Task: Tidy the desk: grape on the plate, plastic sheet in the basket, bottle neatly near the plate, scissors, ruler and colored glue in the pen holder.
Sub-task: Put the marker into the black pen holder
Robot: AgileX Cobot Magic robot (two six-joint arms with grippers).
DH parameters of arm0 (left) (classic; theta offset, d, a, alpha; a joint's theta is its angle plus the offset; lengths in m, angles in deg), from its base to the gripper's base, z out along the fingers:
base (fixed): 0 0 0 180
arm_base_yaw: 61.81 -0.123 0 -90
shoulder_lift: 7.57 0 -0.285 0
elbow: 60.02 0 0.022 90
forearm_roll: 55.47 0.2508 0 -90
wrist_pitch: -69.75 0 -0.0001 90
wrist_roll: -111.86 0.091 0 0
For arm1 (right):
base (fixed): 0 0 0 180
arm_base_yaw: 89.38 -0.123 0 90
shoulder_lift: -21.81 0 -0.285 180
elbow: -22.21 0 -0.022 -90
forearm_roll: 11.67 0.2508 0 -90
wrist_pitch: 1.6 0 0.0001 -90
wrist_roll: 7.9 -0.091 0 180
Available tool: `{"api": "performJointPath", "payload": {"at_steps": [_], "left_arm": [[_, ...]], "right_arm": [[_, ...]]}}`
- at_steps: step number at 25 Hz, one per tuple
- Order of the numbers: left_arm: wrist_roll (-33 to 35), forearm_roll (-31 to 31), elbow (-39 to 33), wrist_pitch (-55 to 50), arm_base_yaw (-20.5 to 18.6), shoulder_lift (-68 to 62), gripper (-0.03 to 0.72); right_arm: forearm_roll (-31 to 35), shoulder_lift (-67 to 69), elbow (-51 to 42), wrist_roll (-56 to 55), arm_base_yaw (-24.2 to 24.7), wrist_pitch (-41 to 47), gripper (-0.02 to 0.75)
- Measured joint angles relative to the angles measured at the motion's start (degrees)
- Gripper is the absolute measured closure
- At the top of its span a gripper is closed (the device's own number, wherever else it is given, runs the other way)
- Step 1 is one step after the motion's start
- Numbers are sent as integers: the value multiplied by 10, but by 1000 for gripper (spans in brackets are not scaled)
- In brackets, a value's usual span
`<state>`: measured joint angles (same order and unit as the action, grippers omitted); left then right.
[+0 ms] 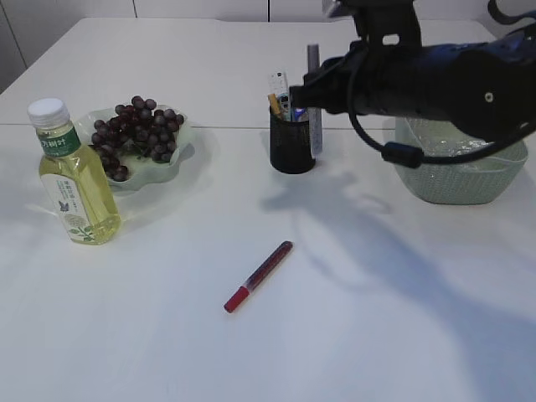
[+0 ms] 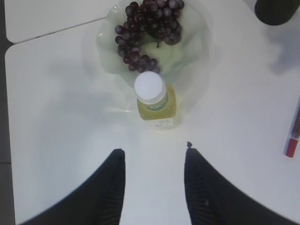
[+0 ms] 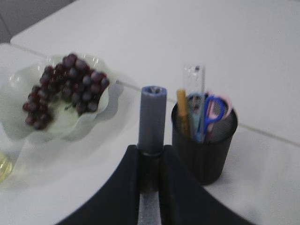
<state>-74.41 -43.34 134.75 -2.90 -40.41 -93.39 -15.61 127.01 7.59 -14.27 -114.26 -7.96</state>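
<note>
My right gripper [image 3: 150, 151] is shut on a grey glue tube [image 3: 152, 117] and holds it upright at the right edge of the black mesh pen holder [image 3: 205, 146], which holds blue and pink scissors [image 3: 213, 110] and a clear ruler [image 3: 193, 79]. In the exterior view the tube [image 1: 313, 88] stands above the holder [image 1: 293, 149]. A red glue pen [image 1: 258, 275] lies on the table. The grapes [image 1: 138, 130] lie on the pale green plate [image 1: 186, 134]. The bottle [image 1: 71, 180] stands by the plate. My left gripper [image 2: 154, 152] is open above the bottle [image 2: 154, 101].
A pale green basket [image 1: 461, 182] at the right holds a clear plastic sheet [image 1: 452, 144], partly hidden by my right arm. The red pen also shows at the right edge of the left wrist view [image 2: 293, 133]. A table seam runs behind the holder.
</note>
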Motion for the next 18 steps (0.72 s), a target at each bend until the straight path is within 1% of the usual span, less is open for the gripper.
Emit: {"api": "performJointPath", "payload": {"at_steps": [5, 10, 18], "left_arm": [[0, 9, 0, 0, 0, 0, 381], [0, 10, 0, 0, 0, 0, 381], [0, 10, 0, 0, 0, 0, 381]], "right_arm": [[0, 51, 77, 1, 31, -36, 676], [0, 125, 165, 2, 32, -61, 677], [0, 237, 288, 46, 38, -61, 676]]}}
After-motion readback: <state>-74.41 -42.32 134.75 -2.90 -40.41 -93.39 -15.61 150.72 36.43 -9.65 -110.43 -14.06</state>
